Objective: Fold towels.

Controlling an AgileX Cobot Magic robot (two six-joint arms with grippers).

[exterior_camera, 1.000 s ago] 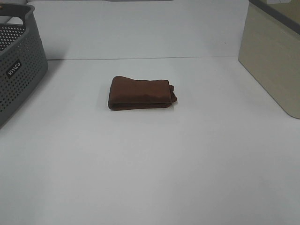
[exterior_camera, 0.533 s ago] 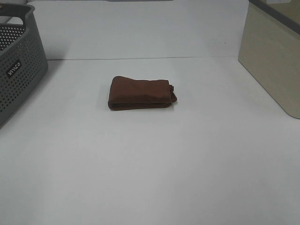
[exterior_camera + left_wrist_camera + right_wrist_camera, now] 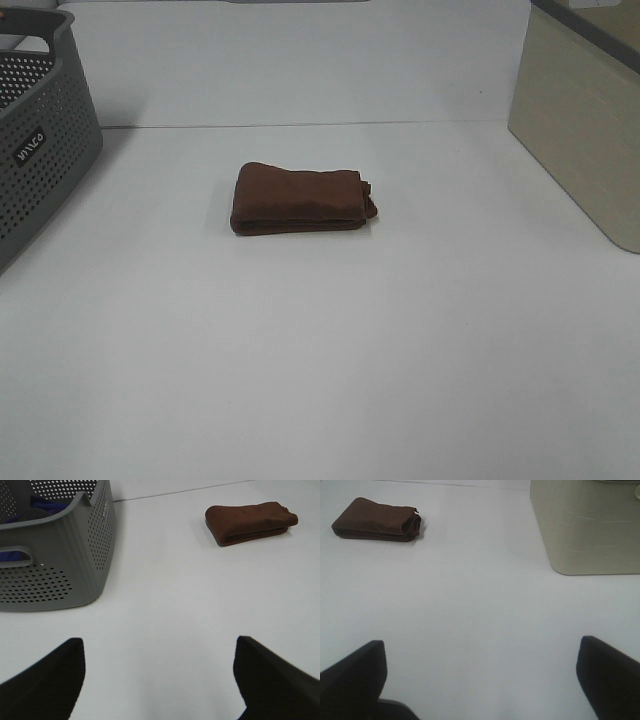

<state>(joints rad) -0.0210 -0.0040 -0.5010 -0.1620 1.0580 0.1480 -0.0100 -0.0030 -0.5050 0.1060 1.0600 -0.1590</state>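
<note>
The dark reddish-brown towel (image 3: 303, 199) lies folded into a thick compact rectangle near the middle of the white table. It also shows in the left wrist view (image 3: 250, 521) and in the right wrist view (image 3: 376, 526). My left gripper (image 3: 159, 677) is open and empty over bare table, well short of the towel. My right gripper (image 3: 480, 677) is open and empty, also far from the towel. Neither arm shows in the exterior high view.
A grey perforated basket (image 3: 40, 140) stands at the left edge; the left wrist view shows blue cloth inside the basket (image 3: 60, 555). A beige bin (image 3: 585, 120) stands at the right, also in the right wrist view (image 3: 587, 525).
</note>
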